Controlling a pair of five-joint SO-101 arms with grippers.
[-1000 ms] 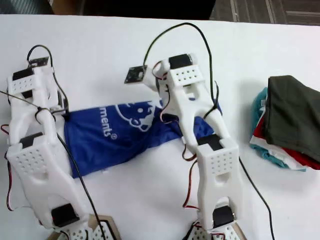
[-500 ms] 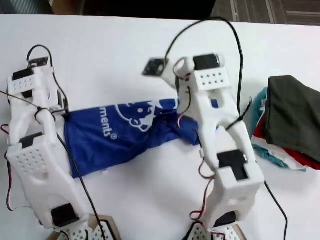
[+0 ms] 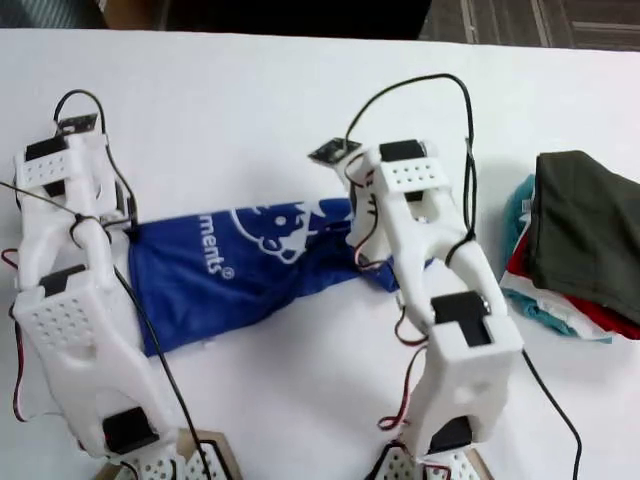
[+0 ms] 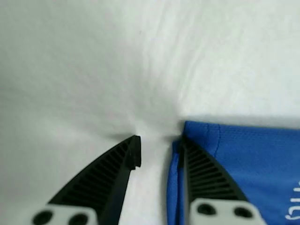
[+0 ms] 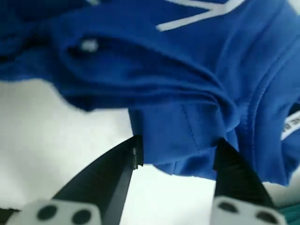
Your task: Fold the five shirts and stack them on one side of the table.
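The blue shirt (image 3: 240, 265) lay stretched across the surface (image 3: 220, 110) between the two arms. Its long axis ran from the left arm's side to the right arm's, tilted a little, so that the broader end by the left arm sat nearer the arm bases and the narrower, bunched end lay farther out under the right arm. The left tool (image 4: 159, 145) was down at the broad end with its fingers spread. One finger rested on bare surface just outside the cloth and the other at the very edge of the blue fabric, so the shirt extended away from it toward the other arm. The right tool (image 5: 178, 152) was also spread, its two fingers straddling a folded hem of the bunched end without pinching it, and the cloth ran on from there toward the left arm. A small white label (image 5: 293, 123) showed at that end, which suggested the neck pointed toward the right arm, though the folds made this uncertain. Each arm was therefore nearest its own end of the shirt, and any lengthwise fold would probably turn on both tools closing at opposite ends of that axis. The stack of folded shirts (image 3: 575, 240), dark cloth on top, sat on the right arm's outer side, apart from the blue shirt.
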